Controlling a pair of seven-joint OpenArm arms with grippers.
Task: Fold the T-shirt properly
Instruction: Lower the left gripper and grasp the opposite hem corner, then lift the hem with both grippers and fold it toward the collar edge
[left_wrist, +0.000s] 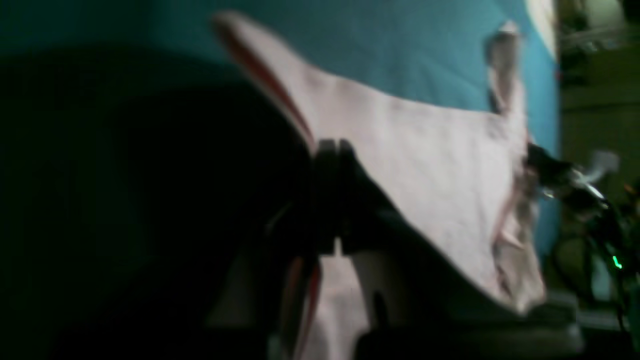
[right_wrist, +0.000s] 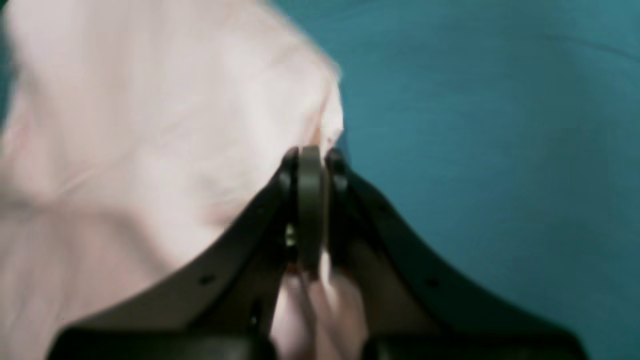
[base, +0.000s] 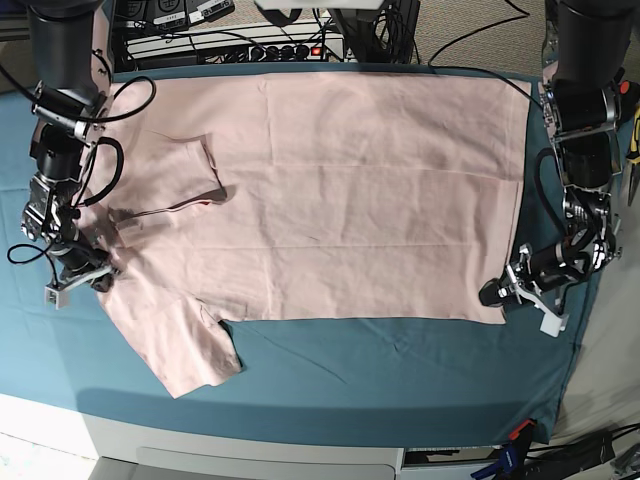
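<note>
Where the pale pink T-shirt (base: 340, 200) meets the two arms at opposite ends, both grippers are clamped on cloth. Left gripper (base: 490, 294), at the right of the base view: jaws fully together on the shirt's near hem corner. In the left wrist view its closed tips (left_wrist: 331, 150) pinch a raised fold of pink fabric, with cloth bunched below them, and the rest of the shirt stretches away across the teal cloth (left_wrist: 400, 45). Right gripper (base: 100, 275), at the left of the base view: jaws drawn in tight at the shoulder area, just above the near sleeve. In the right wrist view its tips (right_wrist: 312, 160) meet on the edge of the pink fabric, and more fabric is gathered between the finger bases; that picture is blurred.

T-shirt: spread nearly flat on the teal-covered surface (base: 400, 370), lying sideways, hem toward the left arm's side and collar end toward the right arm's. Plain side up; no lettering shows. The far sleeve (base: 185, 170) is folded inward over the body, with a thin reddish seam line along its lower edge. The near sleeve (base: 180, 345) hangs out toward the front edge of the surface. Faint creases run across the body. The far edge lies near the equipment at the back
</note>
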